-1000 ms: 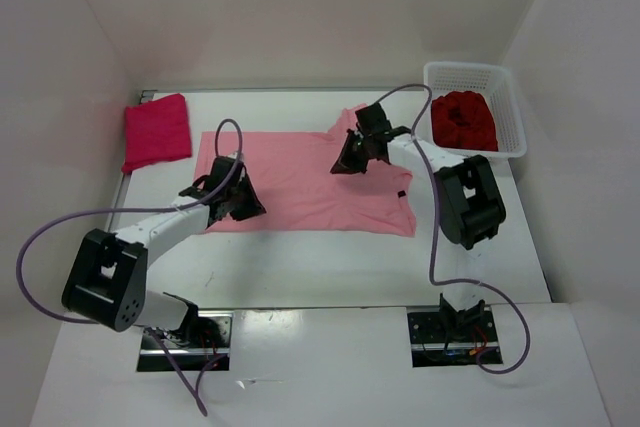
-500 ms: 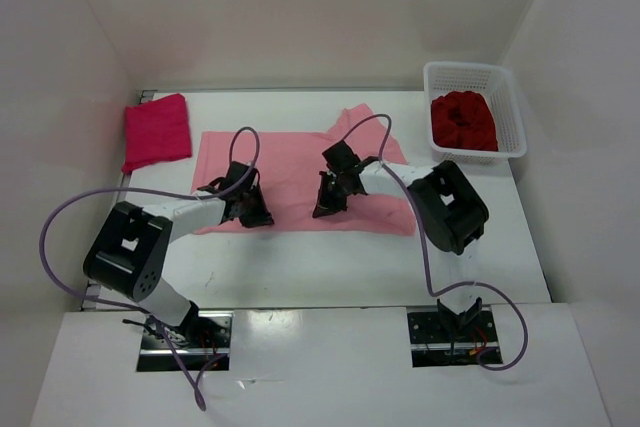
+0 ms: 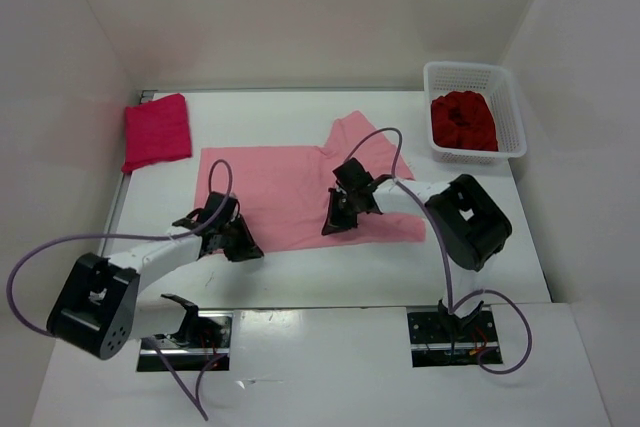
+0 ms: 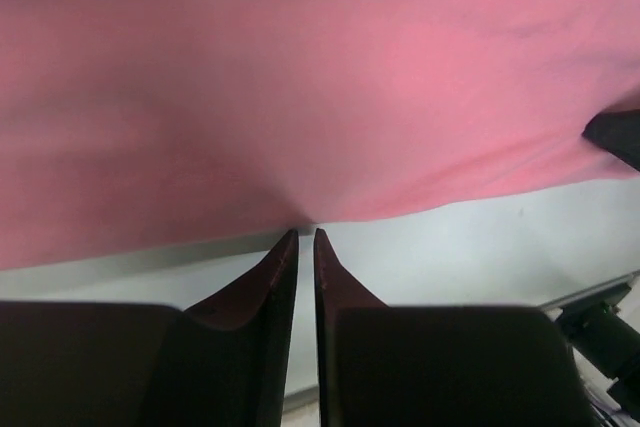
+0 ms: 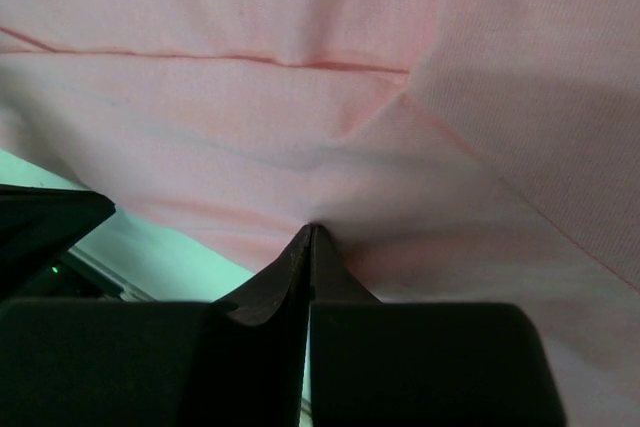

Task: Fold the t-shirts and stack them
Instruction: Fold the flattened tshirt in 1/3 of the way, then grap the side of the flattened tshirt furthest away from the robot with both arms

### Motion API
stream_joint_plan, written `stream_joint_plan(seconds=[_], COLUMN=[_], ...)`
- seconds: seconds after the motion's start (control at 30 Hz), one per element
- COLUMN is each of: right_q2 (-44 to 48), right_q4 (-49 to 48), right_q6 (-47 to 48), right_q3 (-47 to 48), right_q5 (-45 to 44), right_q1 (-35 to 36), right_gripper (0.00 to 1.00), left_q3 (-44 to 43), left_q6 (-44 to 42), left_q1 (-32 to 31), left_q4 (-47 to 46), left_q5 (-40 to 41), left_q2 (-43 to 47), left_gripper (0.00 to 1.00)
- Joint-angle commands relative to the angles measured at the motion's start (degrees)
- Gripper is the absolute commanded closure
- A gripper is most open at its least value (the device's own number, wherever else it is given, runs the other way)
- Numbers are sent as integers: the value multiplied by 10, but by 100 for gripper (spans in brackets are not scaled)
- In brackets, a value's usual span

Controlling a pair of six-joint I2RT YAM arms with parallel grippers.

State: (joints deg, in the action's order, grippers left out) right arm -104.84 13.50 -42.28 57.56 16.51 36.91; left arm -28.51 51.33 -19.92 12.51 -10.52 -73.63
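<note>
salmon shirt [image 3: 280, 182] pressed in two spots
left gripper [image 4: 305, 237] shut at its near hem, right gripper [image 5: 310, 232] on cloth just inside; counter [image 3: 330, 272] open nearside.

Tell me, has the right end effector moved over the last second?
Yes. In the top view the right end effector has shifted down the picture, farther from the white basket, pressing on the pink shirt.

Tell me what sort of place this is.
Likely a robot test cell: plain white panels box in the white table, two bolted arms work a light salmon pink t-shirt, a white plastic mesh basket sits nearby.
</note>
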Motion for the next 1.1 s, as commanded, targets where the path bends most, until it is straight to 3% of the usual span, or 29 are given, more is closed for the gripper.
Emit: stream_joint_plan(seconds=[0.0,0.1,0.27,0.37,0.5,0.63,0.67,0.8,0.9,1.07], right_q2=[21,49,74,50,-28,-165,-188,-296,-382,-519], right_q4=[100,116,164,176,190,217,224,281,317,408], right_q6=[25,19,51,77,115,155,163,185,198,209], right_q3=[-51,-47,55,162,295,455,520,674,796,1023], right_q5=[-18,-5,4,4,-44,-126,-138,-177,-195,-210], right_q1=[16,16,-16,-59,-101,-130,-138,-143,-143,-143], right_gripper=[100,93,68,66,97,100,91,73,63,57], left_q3=[43,26,-112,-164,-198,-265,-274,-296,-308,-328], left_q6=[31,38,-18,-49,-69,-80,-80,-85,-91,-103], left_q1=[-11,-11,-6,23,95,155,164,191,197,219], left_q4=[62,78,119,89,40,1,1,-13,-18,-18], left_q5=[-26,-18,37,37,17,5,-4,-17,4,16], left_q2=[48,102,86,42,-38,-116,-144,-179,-195,-222], left_gripper=[82,81,77,76,76,74,74,74,74,74])
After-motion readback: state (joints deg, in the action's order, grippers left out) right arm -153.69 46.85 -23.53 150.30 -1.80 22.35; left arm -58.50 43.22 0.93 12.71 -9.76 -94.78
